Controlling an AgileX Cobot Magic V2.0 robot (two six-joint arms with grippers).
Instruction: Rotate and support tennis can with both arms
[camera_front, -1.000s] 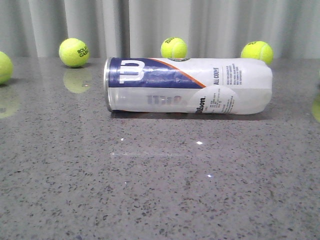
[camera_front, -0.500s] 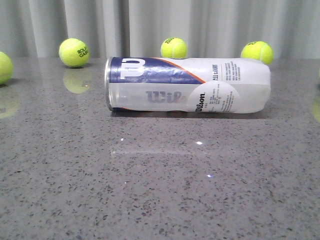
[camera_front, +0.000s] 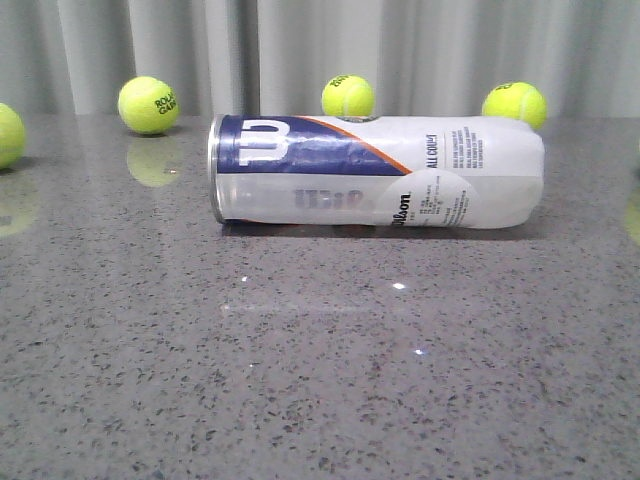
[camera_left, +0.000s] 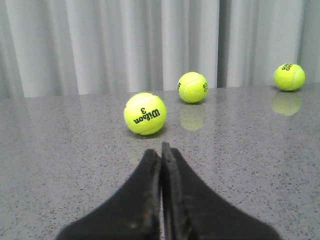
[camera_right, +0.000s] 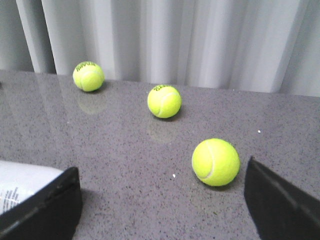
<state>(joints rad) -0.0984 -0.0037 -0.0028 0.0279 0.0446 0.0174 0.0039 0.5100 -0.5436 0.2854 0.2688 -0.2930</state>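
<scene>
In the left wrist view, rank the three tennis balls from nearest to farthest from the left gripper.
1. Wilson 3 ball, just beyond the shut left gripper.
2. Middle ball, farther back, nearer the curtain.
3. Far ball, off to the side by the curtain.

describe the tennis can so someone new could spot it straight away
On the grey speckled table, in front of the pale curtain, the tennis can lies on its side. It's the only long cylinder, white and navy, among round yellow-green tennis balls.
</scene>
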